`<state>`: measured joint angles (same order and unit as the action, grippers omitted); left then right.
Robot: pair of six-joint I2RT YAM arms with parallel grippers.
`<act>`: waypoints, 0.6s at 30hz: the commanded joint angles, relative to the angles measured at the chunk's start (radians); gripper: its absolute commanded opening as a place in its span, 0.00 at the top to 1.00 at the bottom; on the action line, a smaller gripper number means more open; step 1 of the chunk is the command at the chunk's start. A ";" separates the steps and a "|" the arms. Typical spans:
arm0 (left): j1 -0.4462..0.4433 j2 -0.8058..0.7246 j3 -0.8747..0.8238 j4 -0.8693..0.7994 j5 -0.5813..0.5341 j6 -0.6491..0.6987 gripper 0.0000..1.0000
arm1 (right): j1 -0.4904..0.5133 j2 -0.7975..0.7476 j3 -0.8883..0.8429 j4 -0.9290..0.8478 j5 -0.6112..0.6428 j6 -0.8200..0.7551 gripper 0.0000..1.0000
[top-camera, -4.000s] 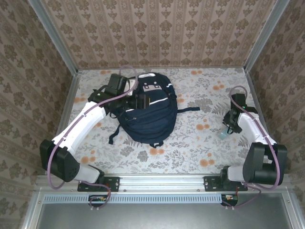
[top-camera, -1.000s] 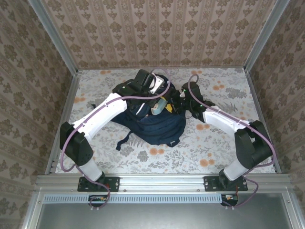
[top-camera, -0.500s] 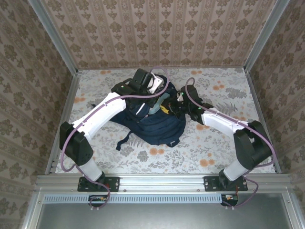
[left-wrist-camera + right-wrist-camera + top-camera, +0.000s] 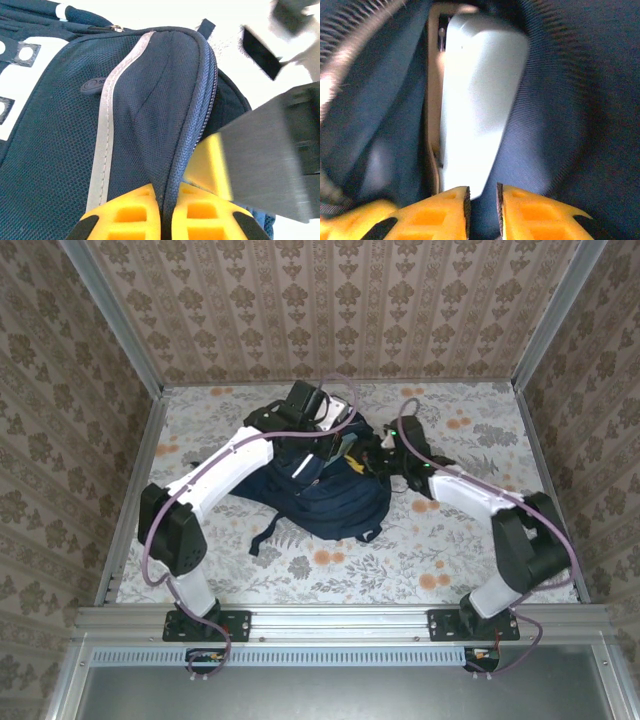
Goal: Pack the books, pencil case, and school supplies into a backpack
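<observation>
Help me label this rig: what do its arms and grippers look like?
The left arm and right arm: white links, black joints, looping purple cables. The left gripper and right gripper: yellow pocketed fingers with black patches.

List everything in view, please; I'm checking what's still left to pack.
backpack: one, navy with pale stripes, mid-table.
pale object: one, whitish-grey, inside the backpack's opening.
table: one, pale floral cloth with orange flowers, under everything.
walls: three, brown patterned paper, around the table.
left gripper: one, yellow fingers, shut on the backpack's zipper edge.
right gripper: one, yellow fingers, inside the opening, right by the pale object.
</observation>
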<state>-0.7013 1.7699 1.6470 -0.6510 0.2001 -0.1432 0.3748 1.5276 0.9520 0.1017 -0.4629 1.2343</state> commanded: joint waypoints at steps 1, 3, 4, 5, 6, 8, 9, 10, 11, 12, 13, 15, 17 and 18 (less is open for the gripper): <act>0.011 0.020 0.081 0.104 0.101 -0.057 0.77 | -0.044 -0.129 -0.025 -0.202 0.083 -0.147 0.69; 0.024 0.017 0.081 0.103 0.120 -0.089 0.59 | -0.048 -0.202 -0.007 -0.354 0.174 -0.243 0.60; 0.038 0.009 0.072 0.103 0.134 -0.110 0.52 | -0.042 -0.225 0.005 -0.422 0.226 -0.292 0.56; 0.050 -0.001 0.063 0.104 0.145 -0.130 0.47 | -0.037 -0.241 0.021 -0.474 0.264 -0.331 0.52; 0.065 -0.017 0.046 0.107 0.155 -0.152 0.42 | -0.024 -0.252 0.035 -0.534 0.314 -0.372 0.48; 0.096 -0.056 -0.002 0.118 0.163 -0.194 0.35 | 0.013 -0.256 0.074 -0.627 0.378 -0.439 0.43; 0.115 -0.080 -0.034 0.122 0.165 -0.217 0.33 | 0.040 -0.253 0.097 -0.672 0.409 -0.465 0.42; 0.135 -0.106 -0.069 0.128 0.168 -0.237 0.32 | 0.079 -0.246 0.120 -0.707 0.443 -0.480 0.41; 0.152 -0.131 -0.101 0.131 0.169 -0.257 0.32 | 0.119 -0.237 0.142 -0.727 0.473 -0.493 0.40; 0.174 -0.158 -0.142 0.133 0.165 -0.281 0.31 | 0.169 -0.221 0.168 -0.748 0.514 -0.502 0.40; 0.194 -0.194 -0.183 0.137 0.159 -0.309 0.31 | 0.226 -0.203 0.197 -0.768 0.553 -0.509 0.39; 0.230 -0.258 -0.273 0.149 0.147 -0.363 0.31 | 0.320 -0.159 0.253 -0.794 0.607 -0.515 0.39; 0.280 -0.327 -0.373 0.168 0.133 -0.429 0.31 | 0.413 -0.087 0.313 -0.811 0.651 -0.513 0.38; 0.296 -0.350 -0.411 0.176 0.129 -0.462 0.31 | 0.454 -0.058 0.340 -0.813 0.666 -0.516 0.38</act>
<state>-0.4393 1.4853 1.3109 -0.5007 0.3363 -0.4721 0.7521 1.4036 1.2301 -0.6182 0.0753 0.7650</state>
